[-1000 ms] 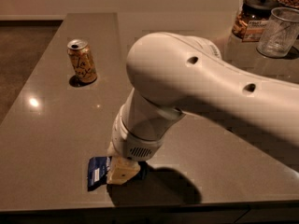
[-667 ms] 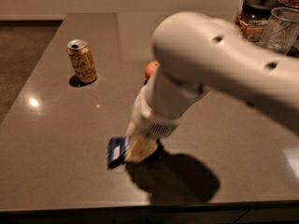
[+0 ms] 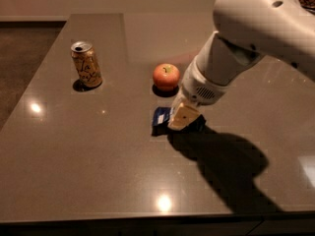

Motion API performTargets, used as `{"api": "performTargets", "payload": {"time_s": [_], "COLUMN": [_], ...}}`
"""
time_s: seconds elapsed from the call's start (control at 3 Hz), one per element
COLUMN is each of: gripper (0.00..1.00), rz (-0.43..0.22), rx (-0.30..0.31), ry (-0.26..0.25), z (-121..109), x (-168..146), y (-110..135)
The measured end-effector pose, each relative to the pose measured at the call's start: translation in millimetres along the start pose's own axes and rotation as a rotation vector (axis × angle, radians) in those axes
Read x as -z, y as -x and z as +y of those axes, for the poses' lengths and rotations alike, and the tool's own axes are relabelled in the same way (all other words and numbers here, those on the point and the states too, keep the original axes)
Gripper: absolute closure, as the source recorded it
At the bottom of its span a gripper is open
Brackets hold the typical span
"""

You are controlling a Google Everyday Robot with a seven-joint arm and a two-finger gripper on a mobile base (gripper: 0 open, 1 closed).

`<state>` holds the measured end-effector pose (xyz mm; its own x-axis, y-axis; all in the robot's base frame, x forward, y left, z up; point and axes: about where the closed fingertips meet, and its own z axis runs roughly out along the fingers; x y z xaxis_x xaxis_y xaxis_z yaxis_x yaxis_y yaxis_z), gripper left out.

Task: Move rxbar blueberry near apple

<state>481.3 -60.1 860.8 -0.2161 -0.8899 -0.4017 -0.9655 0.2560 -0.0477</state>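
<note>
Your glossy grey-brown worktop point(image 3: 74, 171) shows bright light spots, with dark floor point(image 3: 24, 48) to its left. The tool point(image 3: 183, 117) clamps the flat dark-blue foil bar point(image 3: 161, 116) just in front of the round red-orange apple point(image 3: 166, 76). The tool's tan finger hides the bar's middle part. A gold drink can point(image 3: 86, 64) stands well apart.

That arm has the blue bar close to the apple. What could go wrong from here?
The gripper is over the bar, just in front of the apple.
1. Pushing any further could bump the apple, which is round and would likely roll away.
2. The gripper hides much of the bar, so its hold is unclear. The bar might drag or lift along when the gripper pulls away.
</note>
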Motion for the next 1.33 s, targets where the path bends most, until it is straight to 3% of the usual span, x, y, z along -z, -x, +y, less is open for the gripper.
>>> {"api": "performTargets", "payload": {"time_s": [0.33, 0.67, 1.0, 1.33], "gripper": [0.88, 0.65, 0.34, 0.11], "rz": [0.014, 0.011, 0.007, 0.008], "rx": [-0.049, -0.084, -0.097, -0.094], "ry": [-0.03, -0.056, -0.09, -0.088], "z": [-27, -46, -65, -63], "x": [3, 3, 7, 7], "y": [-18, -29, -33, -32]}}
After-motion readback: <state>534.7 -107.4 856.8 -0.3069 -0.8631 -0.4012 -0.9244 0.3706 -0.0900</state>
